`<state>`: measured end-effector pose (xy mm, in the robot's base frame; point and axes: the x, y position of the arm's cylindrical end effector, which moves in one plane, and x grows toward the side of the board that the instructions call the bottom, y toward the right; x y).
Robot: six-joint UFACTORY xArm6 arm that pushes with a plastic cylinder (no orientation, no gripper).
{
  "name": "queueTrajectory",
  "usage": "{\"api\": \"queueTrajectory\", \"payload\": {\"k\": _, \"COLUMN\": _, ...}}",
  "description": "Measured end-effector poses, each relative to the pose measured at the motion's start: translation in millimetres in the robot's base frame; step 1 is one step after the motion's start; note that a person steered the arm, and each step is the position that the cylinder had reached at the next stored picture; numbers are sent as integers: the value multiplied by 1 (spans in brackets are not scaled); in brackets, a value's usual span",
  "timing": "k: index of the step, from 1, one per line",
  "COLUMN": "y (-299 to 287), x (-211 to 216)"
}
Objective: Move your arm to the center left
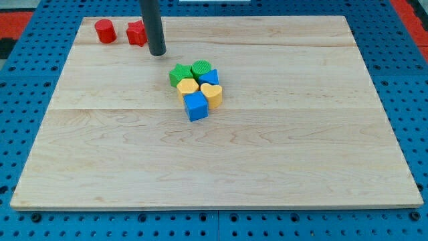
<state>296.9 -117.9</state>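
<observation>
My tip (pixel 158 52) rests on the wooden board (pixel 214 161) near the view's top left. A red star-shaped block (pixel 136 33) sits just left of the rod, partly hidden by it, and a red cylinder (pixel 105 31) stands further left. Below and right of my tip is a tight cluster: a green star-shaped block (pixel 178 75), a green cylinder (pixel 200 69), a blue triangular block (pixel 212 77), a yellow block (pixel 188 86), a yellow heart-shaped block (pixel 212 94) and a blue cube (pixel 196 106).
The board lies on a blue pegboard table (pixel 33 73). A red-patterned edge (pixel 414 13) shows at the view's top right corner.
</observation>
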Motion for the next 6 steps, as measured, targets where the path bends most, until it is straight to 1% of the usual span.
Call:
{"api": "queueTrajectory", "payload": {"k": 2, "y": -48, "x": 6}}
{"api": "queueTrajectory", "payload": {"k": 4, "y": -56, "x": 20}}
{"api": "queueTrajectory", "payload": {"k": 6, "y": -77, "x": 20}}
